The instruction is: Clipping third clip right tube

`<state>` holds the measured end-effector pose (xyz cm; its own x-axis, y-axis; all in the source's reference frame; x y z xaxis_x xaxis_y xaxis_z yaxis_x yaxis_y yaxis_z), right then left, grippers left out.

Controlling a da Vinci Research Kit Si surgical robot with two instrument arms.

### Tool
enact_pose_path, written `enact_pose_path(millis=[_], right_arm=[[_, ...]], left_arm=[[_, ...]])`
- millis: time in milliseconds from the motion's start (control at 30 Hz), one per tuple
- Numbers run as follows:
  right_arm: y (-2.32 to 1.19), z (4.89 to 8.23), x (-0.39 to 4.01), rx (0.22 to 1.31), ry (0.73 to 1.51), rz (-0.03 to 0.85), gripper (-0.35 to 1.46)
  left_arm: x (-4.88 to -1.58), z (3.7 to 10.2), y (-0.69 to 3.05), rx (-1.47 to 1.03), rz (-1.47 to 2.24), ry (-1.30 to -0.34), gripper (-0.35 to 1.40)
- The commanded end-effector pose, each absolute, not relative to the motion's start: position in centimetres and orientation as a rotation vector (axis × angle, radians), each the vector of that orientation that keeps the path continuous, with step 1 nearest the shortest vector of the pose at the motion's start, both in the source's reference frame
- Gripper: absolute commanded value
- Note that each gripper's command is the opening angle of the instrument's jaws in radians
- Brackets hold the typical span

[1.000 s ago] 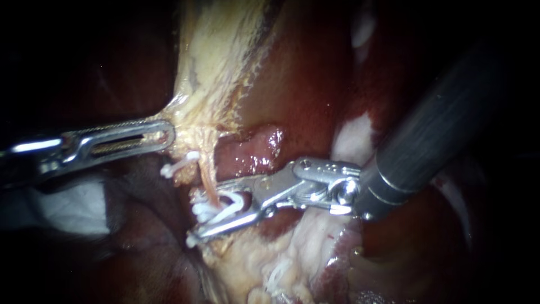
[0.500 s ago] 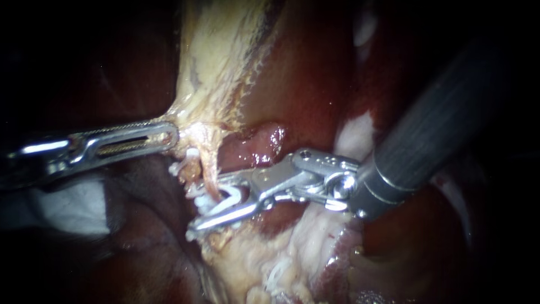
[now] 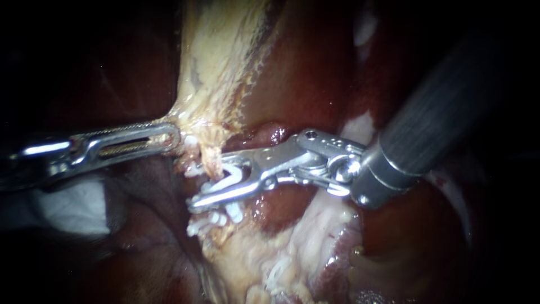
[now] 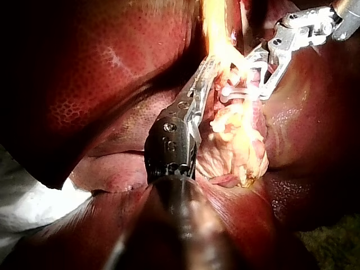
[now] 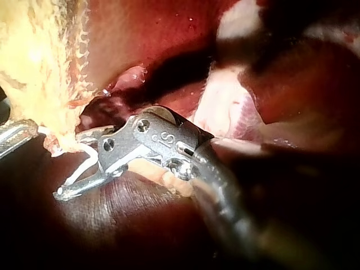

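Right end effector (image 3: pixel 205 184) stood spread, pinching an unclosed clip (image 3: pixel 233 173) round the tube (image 3: pixel 212 162), beside other clips (image 3: pixel 212 220). Left end effector (image 3: pixel 173 135) pinched tissue (image 3: pixel 208 84). Risk: overpull might tear the tube or slip it free before closure.

My right instrument (image 3: pixel 209 183) climbs the tube (image 3: pixel 212 163). Its jaws, gripping a white clip (image 3: pixel 228 177), rise from level with the applied clips (image 3: pixel 216 218) to just above them, so those now show clear. The tube's bare stretch above the applied clips bunches shorter. My left instrument (image 3: pixel 175 135), clamped on pale tissue (image 3: pixel 208 84), edges slightly nearer them.
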<state>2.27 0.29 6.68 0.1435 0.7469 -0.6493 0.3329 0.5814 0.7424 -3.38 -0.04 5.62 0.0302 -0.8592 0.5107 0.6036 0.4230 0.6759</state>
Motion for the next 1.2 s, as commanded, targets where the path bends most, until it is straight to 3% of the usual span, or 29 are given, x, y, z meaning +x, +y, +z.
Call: enact_pose_path(millis=[33,633,733,833,867,1200], right_arm=[[0.31,6.66,2.27,0.974,1.456,0.388,0.45],[0.41,6.65,2.27,0.964,1.447,0.466,0.3],[0.41,6.65,2.27,0.969,1.437,0.497,0.11],[0.41,6.65,2.26,0.968,1.426,0.535,-0.3],[0.41,6.65,2.25,0.966,1.424,0.546,-0.35],[0.42,6.69,2.16,1.001,1.362,0.628,-0.35]], left_arm=[[-3.38,5.63,-0.04,0.307,-1.154,-1.032,-0.35],[-3.4,5.62,-0.06,0.305,-1.155,-1.029,-0.35],[-3.4,5.62,-0.06,0.305,-1.155,-1.029,-0.35],[-3.41,5.61,-0.07,0.305,-1.155,-1.029,-0.35],[-3.41,5.61,-0.07,0.305,-1.156,-1.029,-0.35],[-3.41,5.6,-0.06,0.305,-1.156,-1.028,-0.35]])
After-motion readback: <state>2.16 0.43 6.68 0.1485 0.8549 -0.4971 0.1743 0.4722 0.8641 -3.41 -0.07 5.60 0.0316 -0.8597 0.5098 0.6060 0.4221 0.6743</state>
